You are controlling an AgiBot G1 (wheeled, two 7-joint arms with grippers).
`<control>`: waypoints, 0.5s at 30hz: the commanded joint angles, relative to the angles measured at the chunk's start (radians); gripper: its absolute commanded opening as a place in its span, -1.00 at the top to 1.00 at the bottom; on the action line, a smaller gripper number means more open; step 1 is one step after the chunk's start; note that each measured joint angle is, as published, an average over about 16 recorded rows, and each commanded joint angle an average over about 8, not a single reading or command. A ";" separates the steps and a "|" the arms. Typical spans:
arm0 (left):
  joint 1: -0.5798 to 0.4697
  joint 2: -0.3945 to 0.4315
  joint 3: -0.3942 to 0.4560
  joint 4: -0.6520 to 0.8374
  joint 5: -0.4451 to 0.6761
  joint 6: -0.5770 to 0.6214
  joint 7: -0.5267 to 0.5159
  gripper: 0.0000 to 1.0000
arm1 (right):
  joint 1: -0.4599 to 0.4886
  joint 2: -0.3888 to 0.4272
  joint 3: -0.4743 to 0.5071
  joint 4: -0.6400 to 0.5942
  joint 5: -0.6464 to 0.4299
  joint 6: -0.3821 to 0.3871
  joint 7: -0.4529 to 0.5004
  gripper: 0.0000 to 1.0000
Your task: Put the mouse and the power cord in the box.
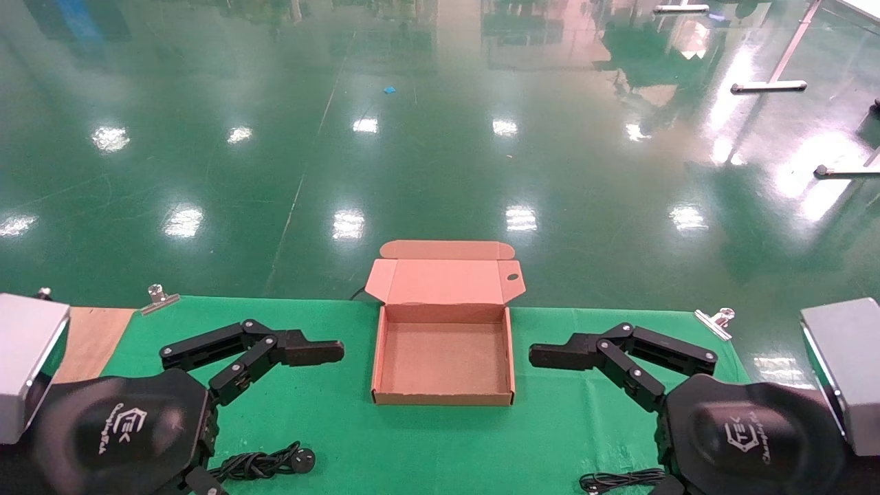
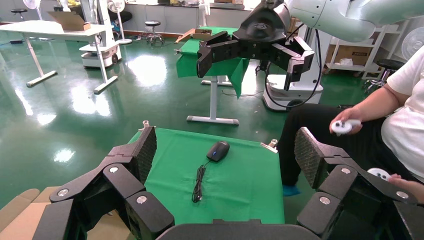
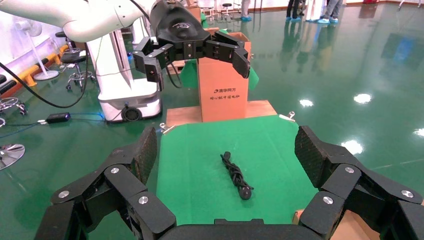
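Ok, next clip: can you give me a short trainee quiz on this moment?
1. True or false: the box already holds the mouse.
2. The power cord lies on the green cloth on the side of which gripper? A) left gripper B) right gripper C) neither, it is in the box.
3. Fill in: both grippers' jaws are ____.

Key: 1 false, the box is empty and the mouse lies on the cloth; 2 A; 3 open.
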 commanded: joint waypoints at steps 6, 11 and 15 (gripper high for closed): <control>0.000 0.000 0.000 0.000 0.000 0.000 0.000 -1.00 | 0.000 0.000 0.000 0.000 0.000 0.000 0.000 -1.00; 0.000 0.000 0.000 0.000 0.000 0.000 0.000 -1.00 | 0.000 0.000 0.000 0.000 0.000 0.000 0.000 -1.00; 0.000 0.000 0.000 0.000 0.000 0.000 0.000 -1.00 | 0.000 0.000 0.000 0.000 0.000 0.000 0.000 -1.00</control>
